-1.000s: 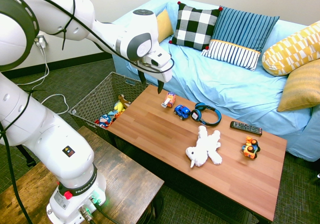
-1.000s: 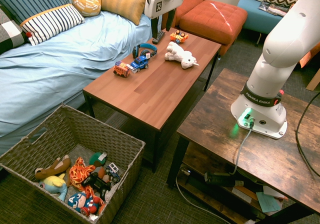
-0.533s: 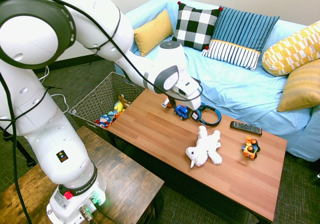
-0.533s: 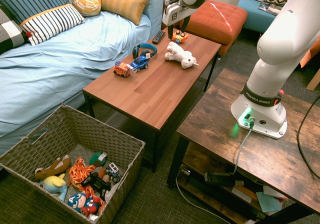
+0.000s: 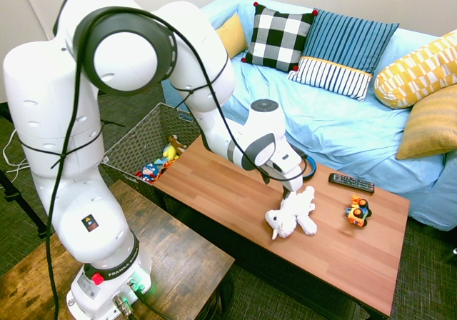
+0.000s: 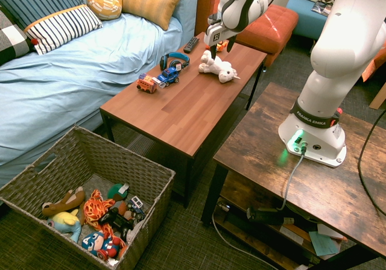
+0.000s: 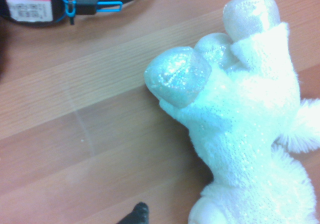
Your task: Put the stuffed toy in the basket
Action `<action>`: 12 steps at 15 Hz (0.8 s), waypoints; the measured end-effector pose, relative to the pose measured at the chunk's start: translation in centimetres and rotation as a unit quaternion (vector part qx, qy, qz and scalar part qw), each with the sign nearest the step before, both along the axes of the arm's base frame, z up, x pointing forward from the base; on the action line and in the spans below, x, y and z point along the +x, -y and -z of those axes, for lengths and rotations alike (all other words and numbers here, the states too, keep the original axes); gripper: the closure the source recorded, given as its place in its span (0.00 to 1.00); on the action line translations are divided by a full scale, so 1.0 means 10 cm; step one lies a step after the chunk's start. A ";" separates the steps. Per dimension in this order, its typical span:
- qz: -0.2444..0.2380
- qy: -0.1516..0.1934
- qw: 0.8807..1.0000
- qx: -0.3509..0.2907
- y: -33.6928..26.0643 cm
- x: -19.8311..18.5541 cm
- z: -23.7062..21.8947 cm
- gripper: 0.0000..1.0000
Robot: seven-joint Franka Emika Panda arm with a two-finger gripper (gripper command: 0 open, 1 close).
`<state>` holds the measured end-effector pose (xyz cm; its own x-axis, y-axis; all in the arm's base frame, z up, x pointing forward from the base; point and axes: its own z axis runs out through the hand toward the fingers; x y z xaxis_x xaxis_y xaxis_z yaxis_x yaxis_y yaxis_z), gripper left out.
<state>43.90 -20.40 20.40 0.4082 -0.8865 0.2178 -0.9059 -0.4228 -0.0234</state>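
Glittery silver paw pads on the white fluffy stuffed toy (image 7: 240, 134) are only seen up close; the gripper (image 5: 291, 189), jaws spread, is shown by the exterior views, nothing grasped.

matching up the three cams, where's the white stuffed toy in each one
First exterior view: the stuffed toy lies right of centre on the wooden table, just under the claw.
Second exterior view: the stuffed toy lies near the top centre, at the table's far end.
Wrist view: the stuffed toy fills the right half.
Shared landmark: the blue headphones beside it.
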 end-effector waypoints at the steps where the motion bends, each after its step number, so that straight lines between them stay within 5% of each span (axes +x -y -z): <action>1: 0.006 -0.005 1.000 0.004 0.01 0.04 0.11 0.00; 12: 0.049 -0.028 0.998 0.010 0.42 0.21 0.87 0.00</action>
<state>45.96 -24.60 11.67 0.3295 -0.9271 0.1789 -0.9433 -0.3313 0.0208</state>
